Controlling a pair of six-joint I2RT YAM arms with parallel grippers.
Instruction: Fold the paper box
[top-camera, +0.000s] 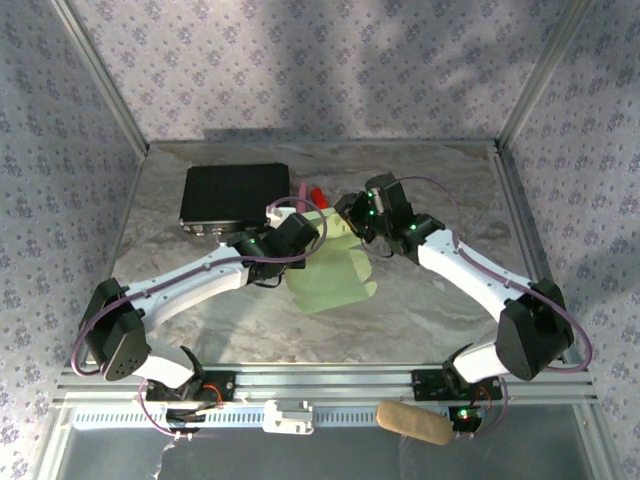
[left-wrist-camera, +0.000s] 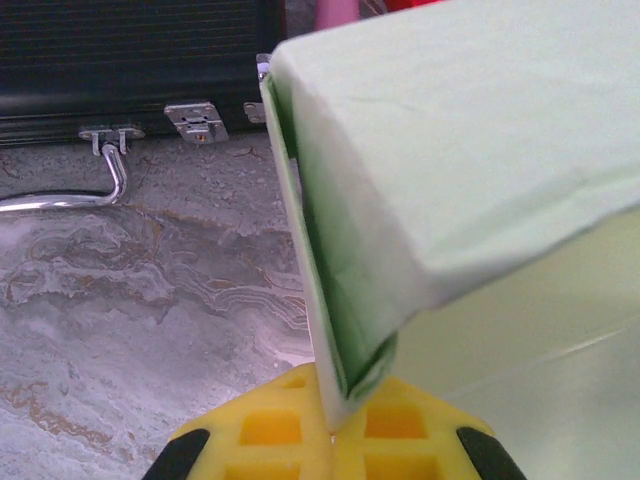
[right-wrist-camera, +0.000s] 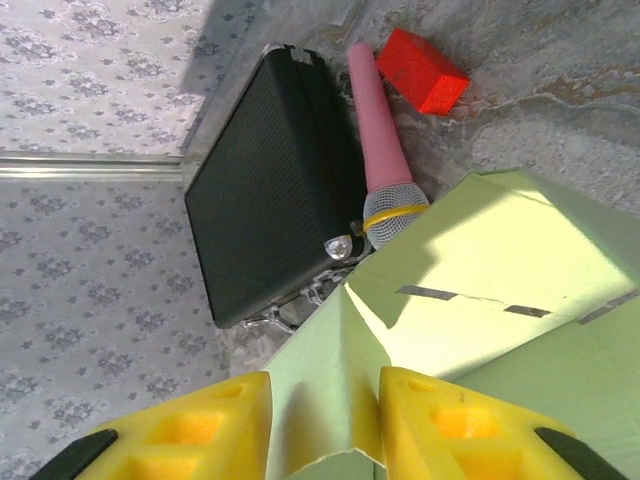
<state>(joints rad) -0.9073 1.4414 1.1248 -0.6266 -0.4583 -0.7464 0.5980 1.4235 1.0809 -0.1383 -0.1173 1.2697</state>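
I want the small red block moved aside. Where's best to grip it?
Grip the small red rectangular block across its long flat sides, straight down from above: it lies flat on the marbled table, faces parallel. The pink microphone ends close by, so open the jaws only slightly wider.

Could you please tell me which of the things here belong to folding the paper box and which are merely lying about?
Part of the job:
the paper box
the left gripper, pinching its edge
the right gripper, fingers either side of a flap

Lying about:
the black case
the pink microphone
the red block
the tan roll by the near rail
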